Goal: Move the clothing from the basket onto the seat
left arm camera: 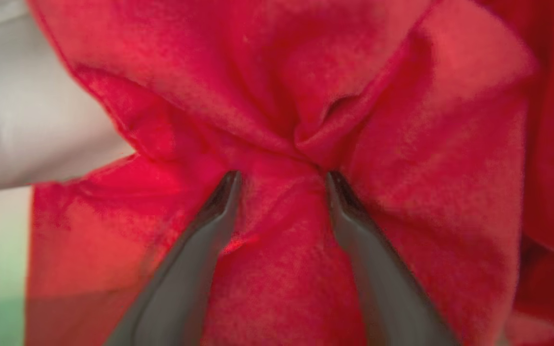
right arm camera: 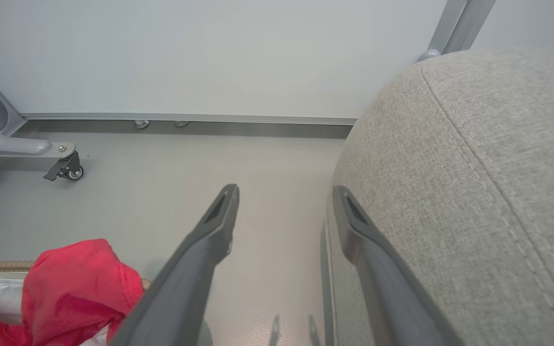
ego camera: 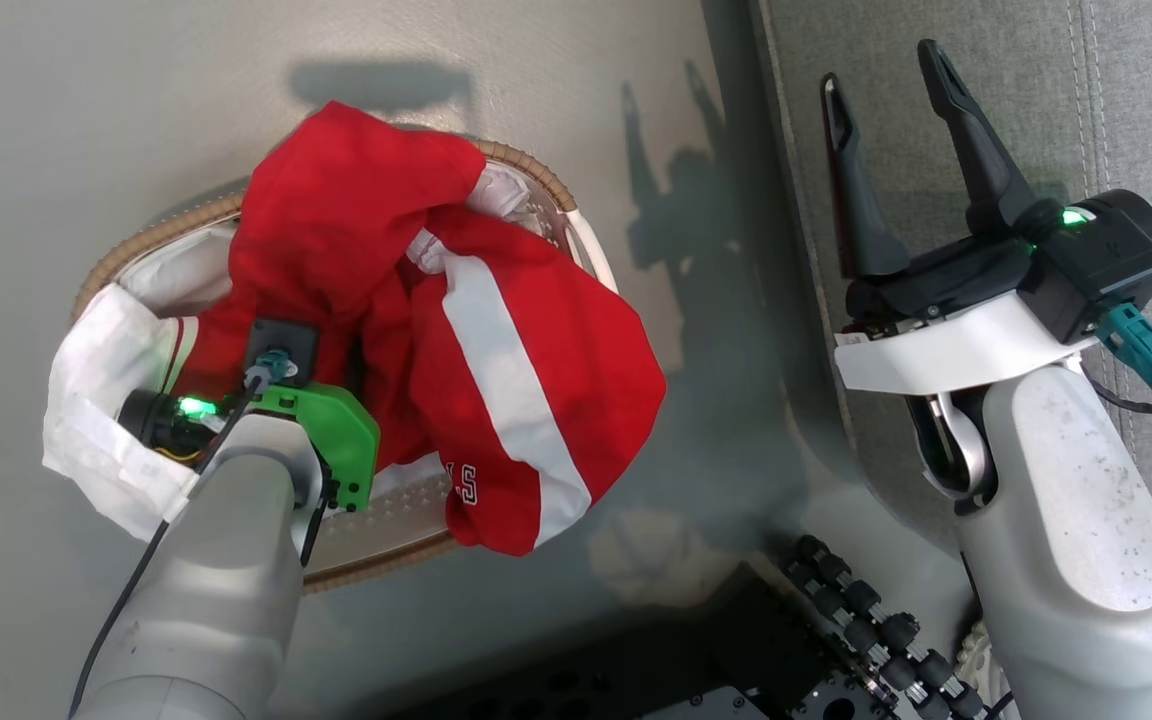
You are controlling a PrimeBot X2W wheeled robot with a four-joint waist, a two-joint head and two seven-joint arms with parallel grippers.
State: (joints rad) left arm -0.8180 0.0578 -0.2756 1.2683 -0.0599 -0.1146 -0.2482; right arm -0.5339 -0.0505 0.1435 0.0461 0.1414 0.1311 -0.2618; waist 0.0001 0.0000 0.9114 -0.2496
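Note:
The clothing [ego camera: 336,210] is a heap of bright red pieces with white stripes, piled in the oval basket [ego camera: 526,165] and spilling over its right rim. My left gripper [left arm camera: 282,175] is pushed down into the heap; its two fingers stand apart, open, with a bunched fold of the red clothing [left arm camera: 402,144] between them. In the head view its fingertips are hidden beneath the gripper's own body. My right gripper [ego camera: 881,70] hovers open and empty over the edge of the grey seat [ego camera: 1136,100]. The right wrist view has that gripper [right arm camera: 285,191] beside the seat's rounded corner [right arm camera: 474,168], the clothing [right arm camera: 80,283] low at the left.
The white liner [ego camera: 106,400] hangs over the basket's left rim. Grey floor lies between basket and seat. My dark base with rollers [ego camera: 866,610] is at the bottom. A wall and a castor wheel [right arm camera: 72,170] of a metal frame stand beyond.

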